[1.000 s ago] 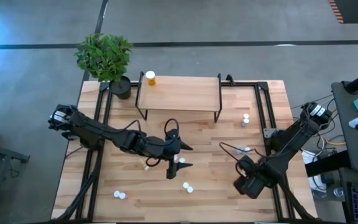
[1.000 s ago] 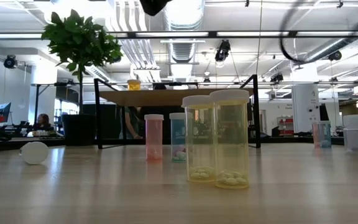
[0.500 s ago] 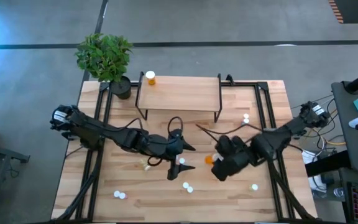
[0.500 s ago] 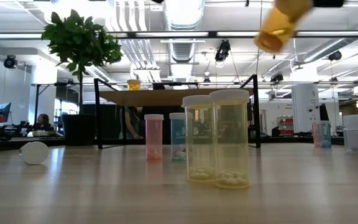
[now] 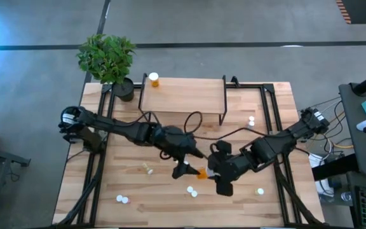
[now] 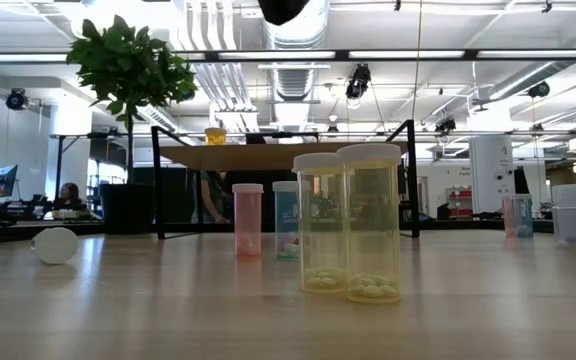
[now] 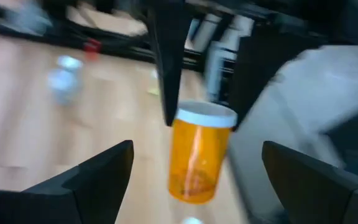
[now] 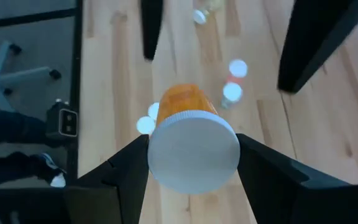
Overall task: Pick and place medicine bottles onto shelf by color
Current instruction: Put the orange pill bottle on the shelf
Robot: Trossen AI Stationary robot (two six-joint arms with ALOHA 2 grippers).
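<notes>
Near the middle of the butcher-block tabletop (image 5: 126,184), toward its front edge, the right gripper (image 5: 210,173) clamps the white cap of a small orange medicine bottle (image 5: 201,173) above the wood, while the left gripper (image 5: 192,163) faces it with fingers spread wide, empty, the bottle between them. Another orange white-capped bottle (image 5: 153,79) stands on the far left corner of the low light-wood shelf (image 5: 189,95); more bottles (image 6: 348,222) stand scattered on the tabletop.

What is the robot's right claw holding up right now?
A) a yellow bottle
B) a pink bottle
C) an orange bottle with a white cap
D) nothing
C: the right claw grips the white cap of an orange medicine bottle, held out between the left claw's open fingers.
</notes>
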